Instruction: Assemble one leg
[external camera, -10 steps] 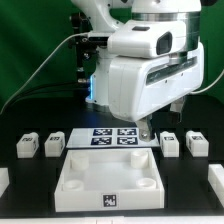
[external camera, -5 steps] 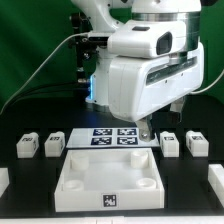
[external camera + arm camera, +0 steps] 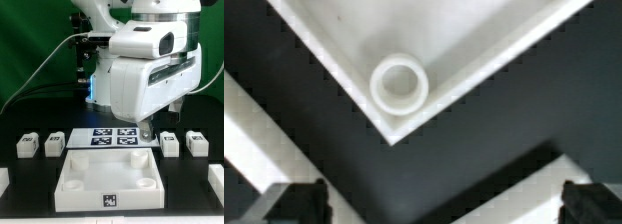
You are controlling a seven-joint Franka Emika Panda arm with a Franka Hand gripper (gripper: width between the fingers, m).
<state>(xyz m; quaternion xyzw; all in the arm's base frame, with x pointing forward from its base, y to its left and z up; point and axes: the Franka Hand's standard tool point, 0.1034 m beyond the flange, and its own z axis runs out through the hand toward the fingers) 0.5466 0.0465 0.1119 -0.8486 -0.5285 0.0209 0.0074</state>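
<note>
The four legs are small white blocks with square markers. Two stand at the exterior view's left [image 3: 25, 146] [image 3: 54, 143] and two at its right [image 3: 170, 144] [image 3: 197, 144]. The large white tray-like piece [image 3: 72, 178] with round corner sockets lies in front of them. My gripper [image 3: 441, 208] is open and empty, its dark fingertips [image 3: 292, 206] wide apart. It hangs above one corner of the tray-like piece [image 3: 491, 40], over a round socket [image 3: 400, 85]. In the exterior view the gripper's white hand and both its fingers show. No leg shows in the wrist view.
The marker board [image 3: 113, 137] lies flat behind the tray-like piece, between the two pairs of legs. White blocks sit at the table's left edge [image 3: 3, 181] and right edge [image 3: 215, 178]. The arm's bulk [image 3: 150, 70] hangs over the back middle.
The arm has not moved. The legs and the tray-like piece have not moved.
</note>
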